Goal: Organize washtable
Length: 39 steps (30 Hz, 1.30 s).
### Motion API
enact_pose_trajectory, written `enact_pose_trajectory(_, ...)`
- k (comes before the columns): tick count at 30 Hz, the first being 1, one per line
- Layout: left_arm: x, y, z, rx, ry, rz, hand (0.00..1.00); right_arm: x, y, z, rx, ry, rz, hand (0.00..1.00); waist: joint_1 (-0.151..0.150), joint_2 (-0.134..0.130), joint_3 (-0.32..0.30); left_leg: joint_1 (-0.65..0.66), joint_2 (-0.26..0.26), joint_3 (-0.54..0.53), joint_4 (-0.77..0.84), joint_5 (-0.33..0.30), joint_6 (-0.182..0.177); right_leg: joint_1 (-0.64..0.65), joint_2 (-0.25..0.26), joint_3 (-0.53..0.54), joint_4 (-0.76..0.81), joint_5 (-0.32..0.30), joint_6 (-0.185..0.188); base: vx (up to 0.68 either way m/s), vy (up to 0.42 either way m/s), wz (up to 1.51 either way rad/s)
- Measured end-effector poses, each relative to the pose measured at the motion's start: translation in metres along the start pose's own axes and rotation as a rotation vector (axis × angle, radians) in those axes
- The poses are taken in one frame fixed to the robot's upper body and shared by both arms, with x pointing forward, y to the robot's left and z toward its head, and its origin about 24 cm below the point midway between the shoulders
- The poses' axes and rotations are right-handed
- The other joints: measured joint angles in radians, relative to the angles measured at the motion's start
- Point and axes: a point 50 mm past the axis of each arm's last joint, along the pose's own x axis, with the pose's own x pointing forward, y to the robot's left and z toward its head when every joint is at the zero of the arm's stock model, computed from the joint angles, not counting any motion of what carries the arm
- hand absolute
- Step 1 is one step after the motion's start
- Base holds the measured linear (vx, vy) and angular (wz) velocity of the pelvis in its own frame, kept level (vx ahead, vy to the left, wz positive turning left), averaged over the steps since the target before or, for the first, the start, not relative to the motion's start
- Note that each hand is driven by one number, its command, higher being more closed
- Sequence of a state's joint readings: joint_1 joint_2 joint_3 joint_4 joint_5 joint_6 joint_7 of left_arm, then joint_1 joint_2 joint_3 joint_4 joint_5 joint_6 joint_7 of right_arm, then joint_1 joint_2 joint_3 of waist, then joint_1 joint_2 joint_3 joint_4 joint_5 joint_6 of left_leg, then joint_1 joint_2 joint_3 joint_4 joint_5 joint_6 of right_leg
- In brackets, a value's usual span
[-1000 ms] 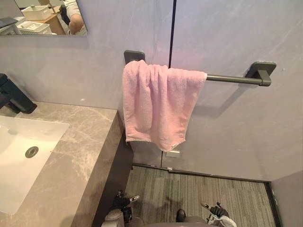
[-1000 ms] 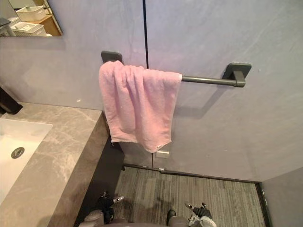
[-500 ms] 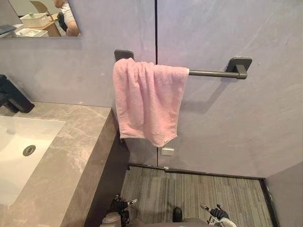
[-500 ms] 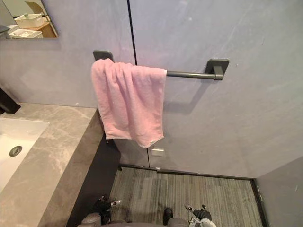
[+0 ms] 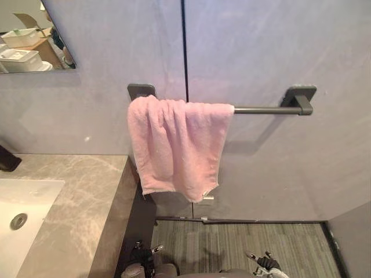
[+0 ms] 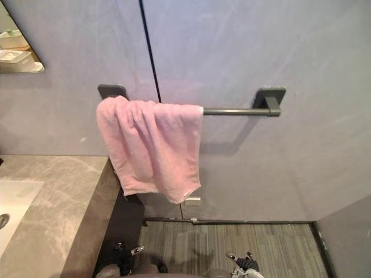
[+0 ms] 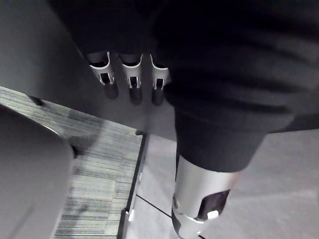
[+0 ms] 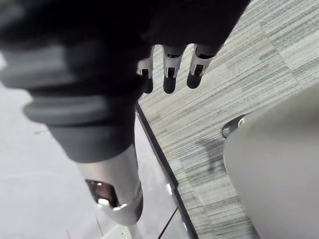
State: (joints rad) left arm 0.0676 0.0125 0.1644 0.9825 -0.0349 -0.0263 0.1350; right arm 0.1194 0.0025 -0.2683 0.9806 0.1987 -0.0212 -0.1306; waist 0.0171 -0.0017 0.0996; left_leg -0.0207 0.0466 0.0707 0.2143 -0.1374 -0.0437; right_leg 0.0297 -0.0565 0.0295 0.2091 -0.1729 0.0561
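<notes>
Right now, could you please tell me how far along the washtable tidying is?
Done: the pink terry towel hangs over the dark grey wall bar, bunched toward its left end. In hand: nothing; the left robot hand and right robot hand hang low with straight fingers. Left: probably spreading the towel along the bar; much of the beige marble counter lies outside the view.

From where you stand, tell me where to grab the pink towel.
Take the pink towel by its bunched top folds just under the rail, coming from the front. It hangs draped over the rail's left end with the wall right behind it, so only the front layer is likely reachable there.
</notes>
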Motion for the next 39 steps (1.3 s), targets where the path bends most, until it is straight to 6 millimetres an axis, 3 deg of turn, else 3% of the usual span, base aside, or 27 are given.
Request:
enact_pose_trajectory(2, 0.000, 0.001, 0.000, 0.009, 0.000, 0.001, 0.00, -0.001, 0.002, -0.004, 0.001, 0.014, 0.004, 0.00, 0.001, -0.016, -0.011, 0.017, -0.023, -0.003, -0.024, 0.005, 0.008, 0.008, -0.020, -0.005, -0.003, -0.011, 0.008, 0.18, 0.094, 0.12)
enact_pose_trajectory(6, 0.000, -0.002, -0.001, 0.028, 0.004, -0.014, 0.00, -0.001, 0.003, -0.005, -0.001, 0.020, 0.005, 0.00, 0.000, -0.014, -0.011, 0.059, -0.049, -0.034, -0.042, 0.009, 0.013, 0.069, -0.043, -0.032, -0.039, -0.017, 0.011, 0.12, 0.051, 0.22)
enact_pose_trajectory(12, -0.001, -0.002, -0.007, 0.046, 0.025, -0.018, 0.00, 0.000, -0.001, -0.004, -0.007, 0.018, -0.007, 0.00, 0.002, -0.002, -0.007, 0.087, -0.045, -0.054, -0.082, 0.035, 0.012, 0.093, -0.030, -0.053, -0.053, -0.020, 0.005, 0.01, -0.051, 0.11)
enact_pose_trajectory(29, -0.005, 0.004, -0.009, -0.091, -0.002, 0.039, 0.00, 0.001, -0.003, -0.004, -0.002, 0.017, -0.022, 0.00, 0.001, -0.017, 0.007, 0.115, -0.026, -0.093, -0.172, 0.079, -0.003, 0.076, -0.008, -0.053, -0.035, -0.017, -0.009, -0.05, -0.023, 0.03)
enact_pose_trajectory(33, -0.011, 0.006, 0.011, -0.153, -0.122, 0.055, 0.00, -0.001, 0.001, -0.003, 0.010, 0.002, -0.021, 0.00, 0.005, -0.032, 0.019, 0.114, -0.029, -0.098, -0.163, 0.078, -0.003, 0.080, -0.008, -0.060, -0.029, -0.025, -0.014, 0.07, -0.015, 0.04)
enact_pose_trajectory(36, -0.021, -0.003, 0.044, -0.218, -0.284, 0.014, 0.00, -0.003, 0.005, -0.002, 0.013, -0.022, -0.005, 0.00, 0.022, -0.043, 0.029, 0.111, -0.030, -0.098, -0.154, 0.076, -0.002, 0.080, -0.010, -0.061, -0.027, -0.030, -0.015, 0.05, -0.022, 0.00)
enact_pose_trajectory(39, -0.035, -0.007, 0.075, -0.292, -0.445, -0.027, 0.00, -0.005, 0.006, 0.000, -0.004, -0.052, 0.007, 0.00, 0.024, -0.035, 0.032, 0.101, -0.028, -0.098, -0.101, 0.047, 0.002, 0.090, -0.016, -0.063, -0.014, -0.043, -0.012, 0.01, -0.004, 0.00)
